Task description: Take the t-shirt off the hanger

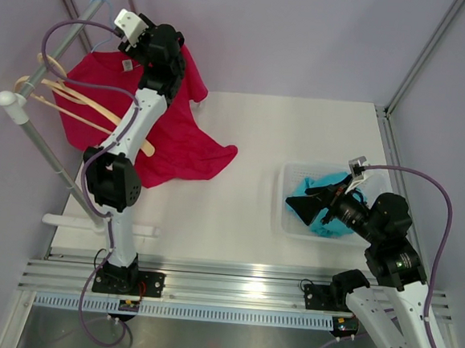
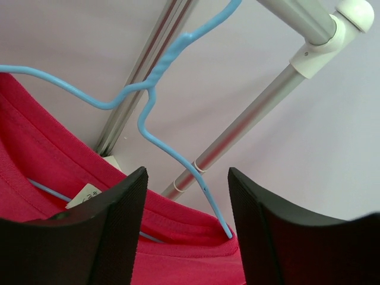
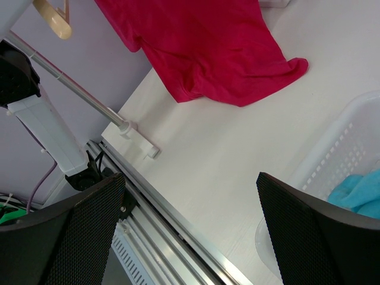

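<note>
A red t-shirt [image 1: 183,142] hangs from a thin blue wire hanger [image 1: 98,5] on the rail at the far left, and its lower part spreads over the white table. My left gripper [image 1: 129,55] is up at the shirt's neck. In the left wrist view its jaws [image 2: 187,173] stand apart on either side of the red collar [image 2: 184,240], with the blue hanger wire [image 2: 155,89] running down into the collar between them. My right gripper [image 1: 315,201] hovers open over the basket at the right, with nothing between its fingers [image 3: 190,178].
Several bare wooden hangers [image 1: 69,97] hang on the metal rail [image 1: 46,139] beside the shirt. A white basket [image 1: 291,227] holding a teal cloth [image 1: 325,226] sits at the right. The shirt's hem [image 3: 237,71] lies left of the basket.
</note>
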Action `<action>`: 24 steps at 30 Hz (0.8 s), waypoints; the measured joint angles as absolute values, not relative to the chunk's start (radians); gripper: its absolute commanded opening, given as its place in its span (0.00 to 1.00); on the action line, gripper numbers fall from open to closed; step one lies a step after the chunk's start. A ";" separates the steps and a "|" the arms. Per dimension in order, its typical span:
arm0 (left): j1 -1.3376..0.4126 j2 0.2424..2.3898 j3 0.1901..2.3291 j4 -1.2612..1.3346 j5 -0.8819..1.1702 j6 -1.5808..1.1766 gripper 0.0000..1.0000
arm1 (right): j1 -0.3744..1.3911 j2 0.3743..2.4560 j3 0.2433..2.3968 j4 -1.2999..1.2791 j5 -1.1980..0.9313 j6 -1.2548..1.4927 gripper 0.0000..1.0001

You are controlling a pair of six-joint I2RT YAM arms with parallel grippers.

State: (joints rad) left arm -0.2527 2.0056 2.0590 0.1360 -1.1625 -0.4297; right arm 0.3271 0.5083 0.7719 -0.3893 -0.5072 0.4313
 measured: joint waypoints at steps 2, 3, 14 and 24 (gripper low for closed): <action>-0.253 2.010 2.059 0.160 -1.163 -0.417 0.53 | 0.327 0.506 0.772 -0.390 -0.509 0.431 0.99; -0.253 2.013 2.059 0.173 -1.163 -0.410 0.51 | 0.327 0.505 0.772 -0.389 -0.509 0.431 1.00; -0.253 2.042 2.058 0.246 -1.162 -0.384 0.00 | 0.327 0.501 0.772 -0.390 -0.510 0.431 0.99; -0.251 2.000 1.949 0.288 -1.152 -0.385 0.00 | 0.327 0.480 0.772 -0.398 -0.508 0.429 0.99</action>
State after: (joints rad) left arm -0.2512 1.9999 1.9491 0.2878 -1.1519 -0.3851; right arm 0.3271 0.4801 0.7719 -0.3985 -0.5076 0.4290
